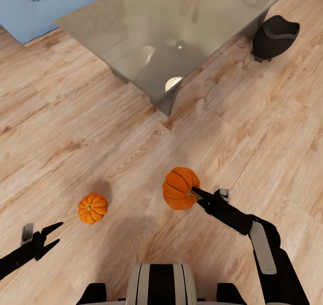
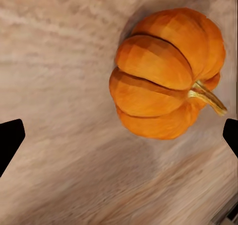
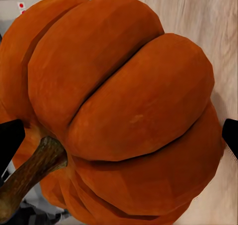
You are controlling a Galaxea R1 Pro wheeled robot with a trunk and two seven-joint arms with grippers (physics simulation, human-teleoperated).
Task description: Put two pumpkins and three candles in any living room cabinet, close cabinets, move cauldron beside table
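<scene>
gripping pumpkin (image 1: pixel 179 188) over plank floor (image 1: pixel 89 130), right gripper (image 1: pixel 195 193)

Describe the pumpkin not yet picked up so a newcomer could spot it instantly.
Start at the grey table by the blue sofa, then come down the plank floor toward the robot. The loose pumpkin sits on the floor just ahead of the open left tool. The other pumpkin is at the right tool.
</scene>
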